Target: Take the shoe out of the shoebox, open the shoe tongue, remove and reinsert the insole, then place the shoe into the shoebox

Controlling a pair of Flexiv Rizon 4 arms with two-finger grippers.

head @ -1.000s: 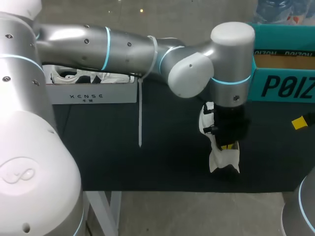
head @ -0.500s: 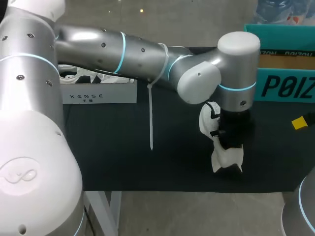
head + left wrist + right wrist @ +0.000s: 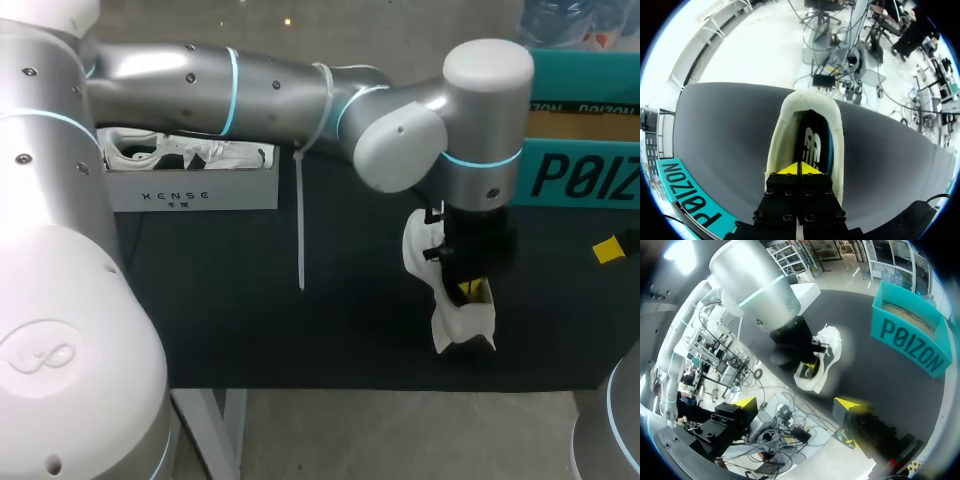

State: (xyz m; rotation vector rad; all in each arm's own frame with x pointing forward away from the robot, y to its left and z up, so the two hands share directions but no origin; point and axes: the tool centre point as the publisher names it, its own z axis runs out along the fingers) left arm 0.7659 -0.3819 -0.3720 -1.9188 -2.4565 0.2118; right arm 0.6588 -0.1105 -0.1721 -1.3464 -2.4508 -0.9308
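Head: white shoe (image 3: 462, 325) on the dark desk (image 3: 250, 320) near the teal shoebox (image 3: 580, 172), left tool (image 3: 468, 291) down in its opening. Left wrist: tips pressed together inside the shoe, black insole (image 3: 812, 142) ahead. Right wrist: right tool (image 3: 798, 402) spread wide, well apart from the shoe.

Black mat (image 3: 230, 320) between white box (image 3: 190, 195) and white shoe (image 3: 460, 325) gives passing room; the left arm (image 3: 270, 85) spans above it, the teal shoebox (image 3: 580, 175) blocks the right rear.
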